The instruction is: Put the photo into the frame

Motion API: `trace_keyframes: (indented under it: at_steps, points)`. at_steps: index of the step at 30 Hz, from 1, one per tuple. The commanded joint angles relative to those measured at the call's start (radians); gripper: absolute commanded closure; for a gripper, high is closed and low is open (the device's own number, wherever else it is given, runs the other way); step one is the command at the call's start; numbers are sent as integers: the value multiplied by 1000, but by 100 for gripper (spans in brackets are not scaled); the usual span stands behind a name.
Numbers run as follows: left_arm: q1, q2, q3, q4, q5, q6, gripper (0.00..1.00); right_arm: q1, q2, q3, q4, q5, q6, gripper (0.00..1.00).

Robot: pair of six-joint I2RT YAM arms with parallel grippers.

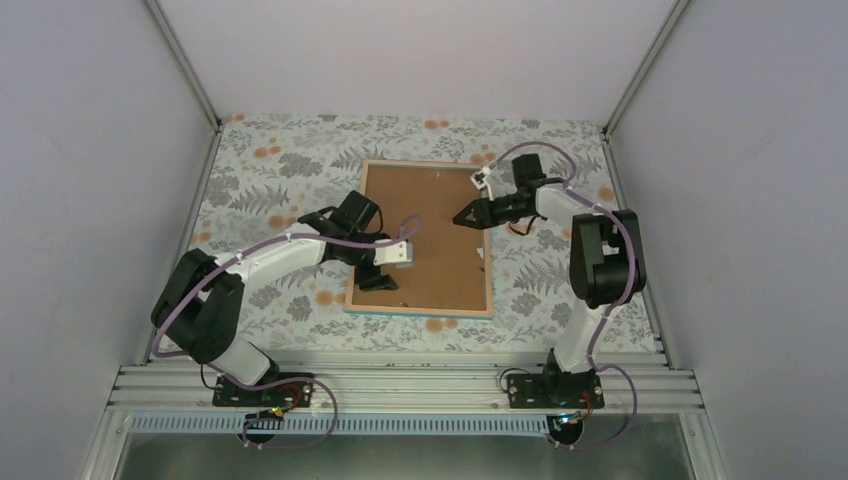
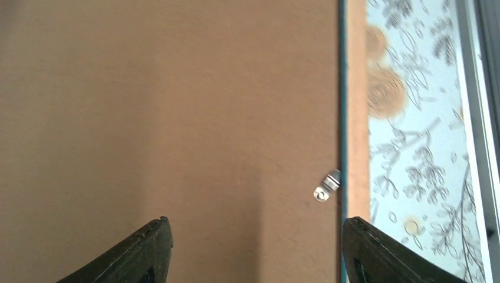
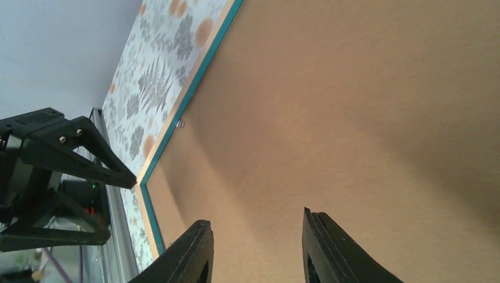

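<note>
Both open, left tool [image 1: 381, 282] and right tool [image 1: 463, 217] hang over the backing board [image 1: 440, 262] inside the frame [image 1: 420, 312]

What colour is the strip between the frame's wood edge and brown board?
Teal; the frame shows it best in the right wrist view.

No writing, label, brand, number or sign can be read in any of the views. The flat brown fibreboard panel [image 1: 440, 265] lying within the thin rectangular teal-and-light-wood picture frame [image 1: 418, 309] is seen as plain. The grey-and-orange floral printed table covering [image 1: 270, 165] shows pattern only. Whether the small white plastic block [image 1: 400, 253] on the left wrist bears any marking cannot be told, as it appears too small.
</note>
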State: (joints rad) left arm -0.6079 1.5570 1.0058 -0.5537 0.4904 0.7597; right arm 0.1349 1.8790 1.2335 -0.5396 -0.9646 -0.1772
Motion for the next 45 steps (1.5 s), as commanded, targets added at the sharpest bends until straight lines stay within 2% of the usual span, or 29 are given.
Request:
trace_keyframes:
  at_steps: [1, 9, 17, 25, 36, 45]
  points:
    - [-31, -47, -51, -15, 3, 165, 28, 59, 12, -33, -23, -17, -62, 63]
    - [-142, -55, -125, 12, -46, 430, 29, 138, 32, -105, -47, 0, -116, 67]
    - [-181, 58, -55, 22, -67, 422, 31, 167, 32, -188, -40, -4, -140, 69]
    - [-204, 93, -67, -1, -82, 470, 33, 172, 71, -227, -23, 10, -149, 72]
    - [-238, 145, -62, -50, -126, 510, 44, 171, 85, -252, 0, 44, -149, 75]
    - [-255, 118, -92, -89, -135, 545, 63, 172, 88, -256, 4, 50, -149, 76]
